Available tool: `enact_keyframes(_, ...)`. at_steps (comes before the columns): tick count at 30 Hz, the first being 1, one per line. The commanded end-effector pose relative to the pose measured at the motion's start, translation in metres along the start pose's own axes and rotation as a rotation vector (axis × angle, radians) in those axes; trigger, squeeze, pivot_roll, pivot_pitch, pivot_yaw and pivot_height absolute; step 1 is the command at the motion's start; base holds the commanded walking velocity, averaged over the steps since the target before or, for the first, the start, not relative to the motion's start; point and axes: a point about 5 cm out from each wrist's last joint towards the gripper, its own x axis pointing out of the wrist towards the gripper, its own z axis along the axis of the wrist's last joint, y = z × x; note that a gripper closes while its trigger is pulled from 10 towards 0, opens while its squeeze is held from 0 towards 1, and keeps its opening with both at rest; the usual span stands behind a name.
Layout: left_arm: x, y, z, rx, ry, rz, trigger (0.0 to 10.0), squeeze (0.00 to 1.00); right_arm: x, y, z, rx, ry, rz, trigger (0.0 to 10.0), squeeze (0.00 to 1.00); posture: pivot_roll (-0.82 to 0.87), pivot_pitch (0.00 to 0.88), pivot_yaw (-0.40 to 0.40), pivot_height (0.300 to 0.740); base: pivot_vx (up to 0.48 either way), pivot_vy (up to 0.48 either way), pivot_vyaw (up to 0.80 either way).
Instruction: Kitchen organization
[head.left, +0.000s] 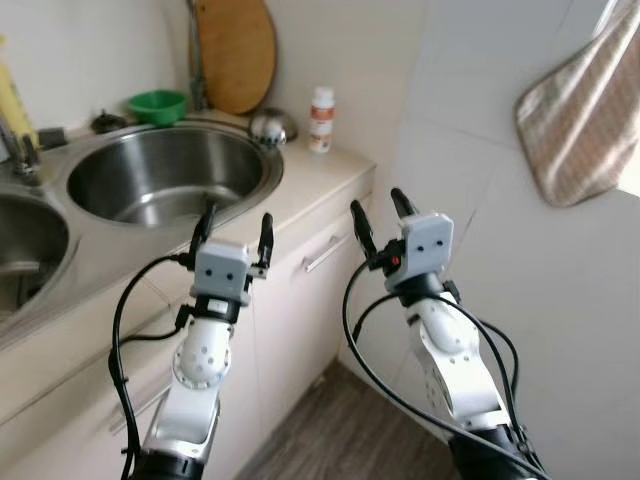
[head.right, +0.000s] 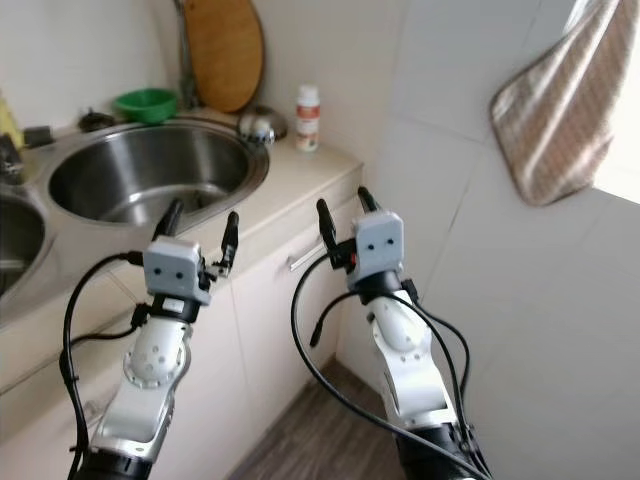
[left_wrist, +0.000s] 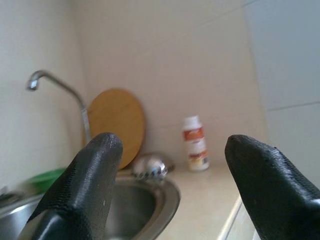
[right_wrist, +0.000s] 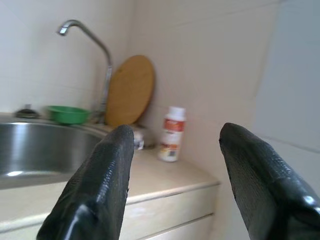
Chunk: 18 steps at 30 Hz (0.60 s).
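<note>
I am holding both arms raised in front of the counter, neither one carrying anything. The left gripper is hovering over the counter's front edge, just short of the round sink, its two fingers spread apart and empty. The right gripper is hanging beside it, out past the cabinet front, fingers likewise parted around nothing.

Ahead of both grippers, well beyond their fingertips, the white bottle with the orange label is standing upright on the bare counter by the wall. I am judging it the likeliest thing to tidy. Just to its left, from where my hands are, a small shiny steel bowl is sitting upside down, and farther that way a green bowl and a round wooden board leaning on the wall behind the faucet.

The bottle is looking like light, stiff plastic, smooth and probably a bit slick, and tall enough to tip if nudged. I would be closing on its labelled body around the middle, below the cap, with the right gripper coming in level. A striped cloth is hanging on the wall off to the right.
</note>
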Motion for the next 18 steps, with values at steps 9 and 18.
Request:
enact_keyframes(9, -0.0007, -0.0010, 0.0009, 0.024, -0.010, -0.024, 10.0, 0.00, -0.0008, -0.0041, -0.0052, -0.026, 0.029, -0.029, 10.0, 0.00, 0.08, 0.000, -0.055, 0.740, 0.000, -0.076, -0.80)
enact_keyframes(18, -0.0018, -0.0020, -0.0006, 0.026, -0.003, -0.031, 10.0, 0.00, -0.0017, -0.0084, -0.0070, -0.045, 0.040, -0.064, 10.0, 0.00, 0.07, 0.000, -0.056, 0.740, 0.000, -0.480, -0.80)
